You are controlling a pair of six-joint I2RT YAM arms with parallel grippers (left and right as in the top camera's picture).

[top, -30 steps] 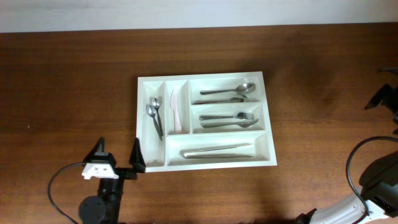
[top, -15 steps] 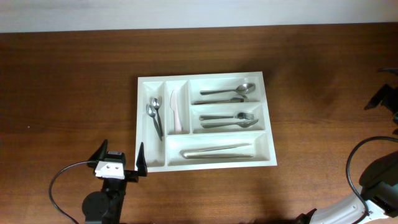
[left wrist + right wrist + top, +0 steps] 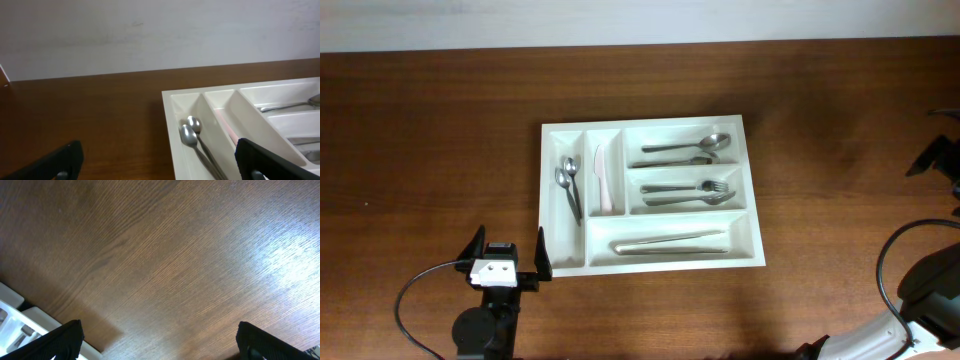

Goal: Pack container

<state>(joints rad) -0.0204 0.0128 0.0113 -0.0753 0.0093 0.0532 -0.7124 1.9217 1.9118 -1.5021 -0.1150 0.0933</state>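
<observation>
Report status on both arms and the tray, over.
Left gripper open, empty, at corner of large white rectangular plastic cutlery tray. Right gripper open, empty, over brown wooden table. Tray loaded with steel cutlery; nothing blocking.

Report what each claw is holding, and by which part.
Nothing. The left claw stands open beside the cutlery tray's corner; the right claw is open over bare table.

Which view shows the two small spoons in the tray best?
Overhead: both small spoons lie whole and unobstructed in the container's leftmost narrow compartment. The left wrist view catches only their bowls and upper handles. The right wrist view shows only a container corner, no spoons.
</observation>
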